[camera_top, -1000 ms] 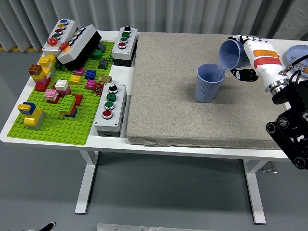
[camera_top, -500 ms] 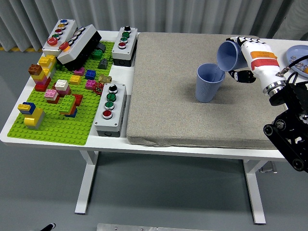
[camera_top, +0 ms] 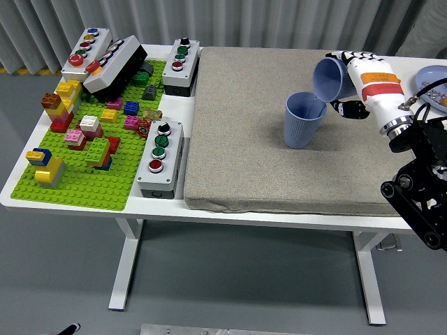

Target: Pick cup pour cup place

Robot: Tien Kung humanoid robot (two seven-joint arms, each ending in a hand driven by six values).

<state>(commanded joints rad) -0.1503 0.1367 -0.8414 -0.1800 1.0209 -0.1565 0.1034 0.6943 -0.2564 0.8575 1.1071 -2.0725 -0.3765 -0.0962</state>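
The grey mat (camera_top: pixel 279 125) covers most of the table (camera_top: pixel 91 209) and gives a soft, open floor for the work; the green brick plate (camera_top: pixel 77 181) and button boxes (camera_top: pixel 160 159) lie well apart on the left. On the mat stands the upright cup (camera_top: pixel 303 122), mouth up, so it can receive. My right hand (camera_top: pixel 363 77) grasps the second cup (camera_top: pixel 328 78), tipped with its mouth down toward the upright cup's rim, just above it, because I judge this is the pouring step. A plate (camera_top: pixel 431 78) is near my wrist at the right edge, so free room is in front and left.
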